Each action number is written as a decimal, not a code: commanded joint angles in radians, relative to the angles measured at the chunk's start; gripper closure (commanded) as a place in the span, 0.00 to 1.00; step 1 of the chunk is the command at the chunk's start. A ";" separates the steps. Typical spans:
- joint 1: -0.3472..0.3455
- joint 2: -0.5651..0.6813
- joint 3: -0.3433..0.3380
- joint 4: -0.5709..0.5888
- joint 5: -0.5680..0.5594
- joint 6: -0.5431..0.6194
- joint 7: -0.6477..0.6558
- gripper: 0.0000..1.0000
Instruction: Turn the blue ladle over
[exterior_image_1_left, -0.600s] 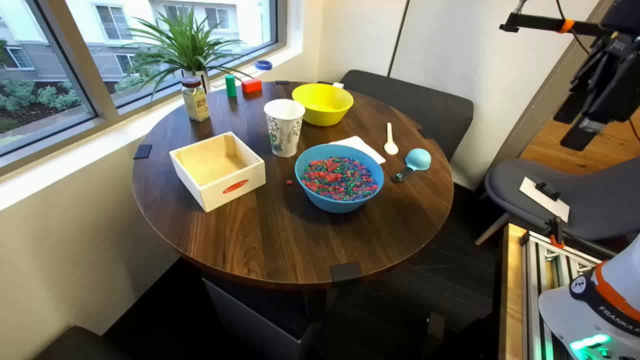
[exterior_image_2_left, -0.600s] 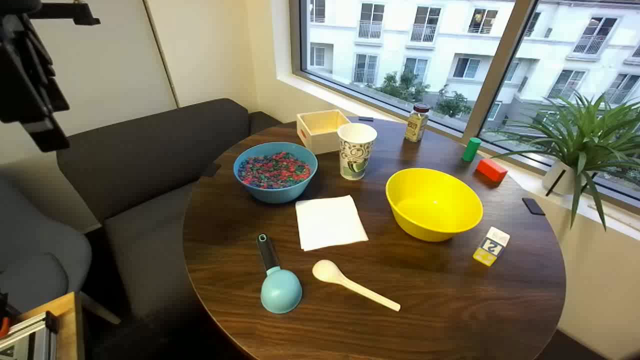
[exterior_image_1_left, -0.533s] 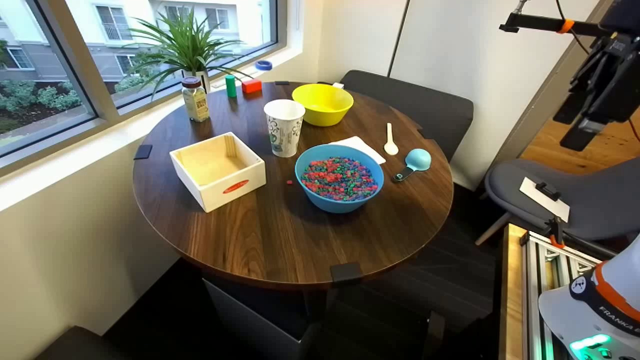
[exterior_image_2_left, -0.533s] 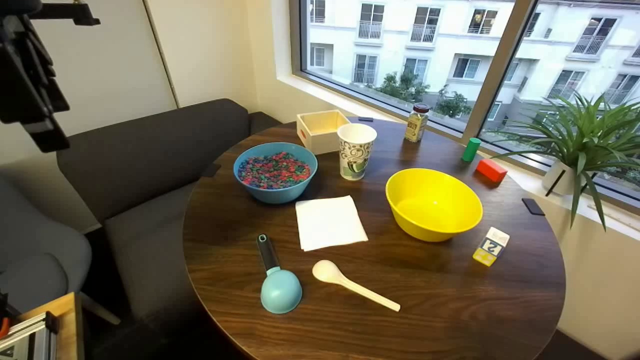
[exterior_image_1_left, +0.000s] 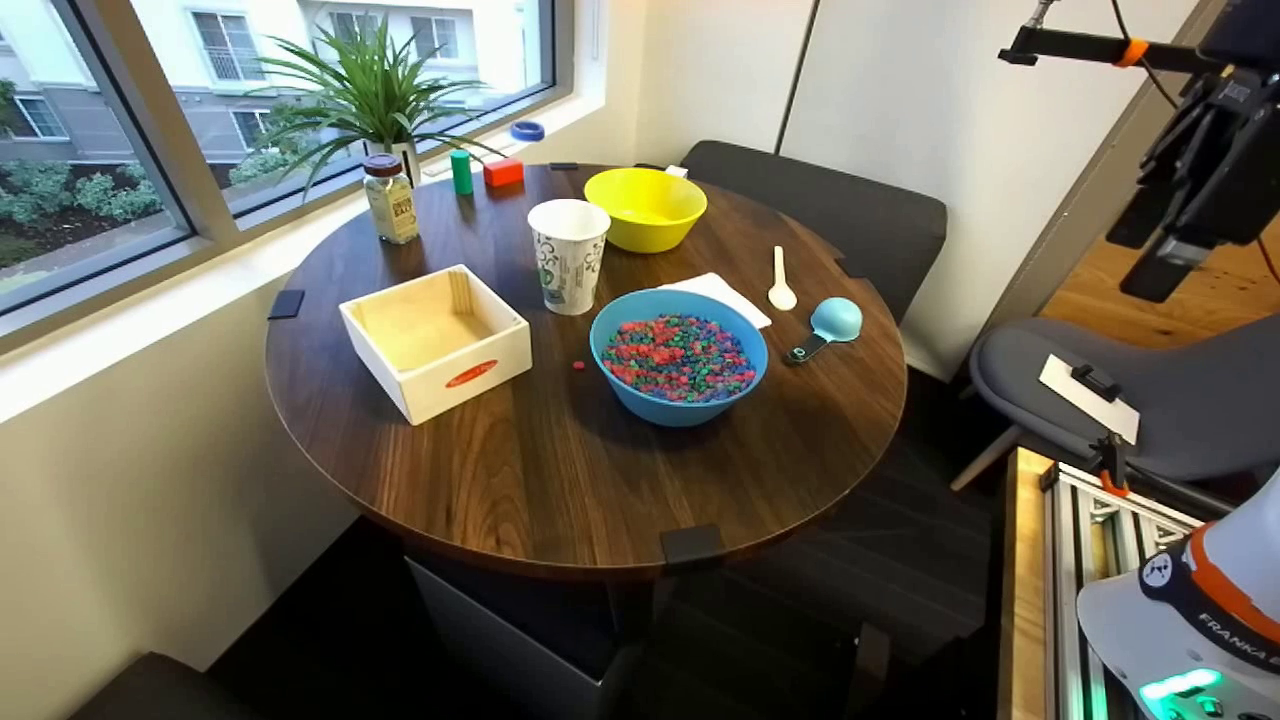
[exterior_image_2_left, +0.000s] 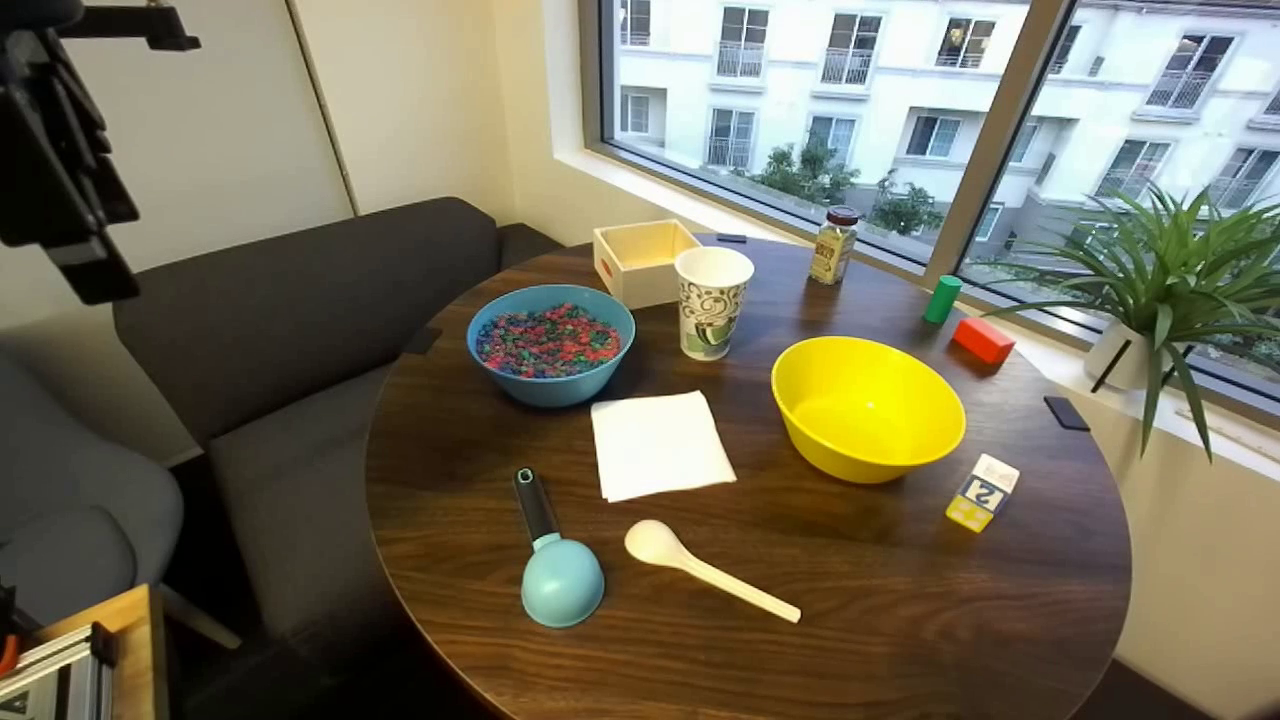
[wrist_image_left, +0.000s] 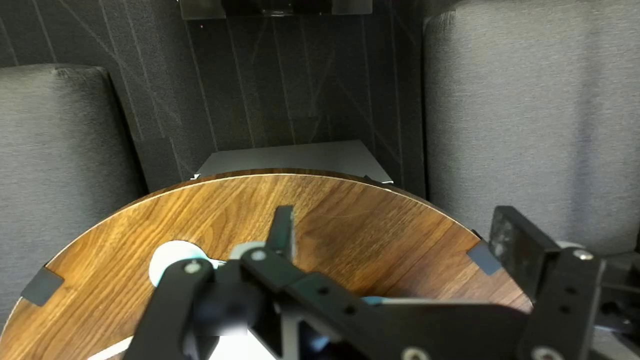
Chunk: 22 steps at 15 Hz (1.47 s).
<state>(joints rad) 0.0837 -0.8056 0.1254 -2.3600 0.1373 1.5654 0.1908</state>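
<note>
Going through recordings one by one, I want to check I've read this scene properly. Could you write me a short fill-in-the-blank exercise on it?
1. The ladle lies with its domed side facing ____.
2. The bowl holding small bright pieces is coloured ____.
3. The block nearest the spoon shows the digit ____.
4. The gripper is not shut but ____.

Missing words: up; blue; 2; open.

Soft daylight fills the corner

Light falls through a broad window (exterior_image_2_left: 991, 150) onto its white sill (exterior_image_1_left: 180, 300), and I can see a pale, balconied building (exterior_image_2_left: 895, 70) outside. Cream walls (exterior_image_2_left: 420, 100) meet behind a long charcoal bench (exterior_image_2_left: 330, 290). A round wooden table (exterior_image_1_left: 480, 470) stands close by the window, a grey chair (exterior_image_1_left: 1200, 410) near it. Dark floor (wrist_image_left: 295, 85), faintly marked with thin lines, shows beneath.
</note>
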 joint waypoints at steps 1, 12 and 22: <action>-0.077 0.013 0.006 -0.008 -0.066 0.054 0.039 0.00; -0.179 0.292 0.084 -0.043 -0.495 0.312 0.201 0.00; -0.130 0.494 0.092 -0.051 -0.532 0.452 0.345 0.00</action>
<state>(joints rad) -0.0663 -0.3558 0.2290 -2.4101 -0.3793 1.9722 0.4908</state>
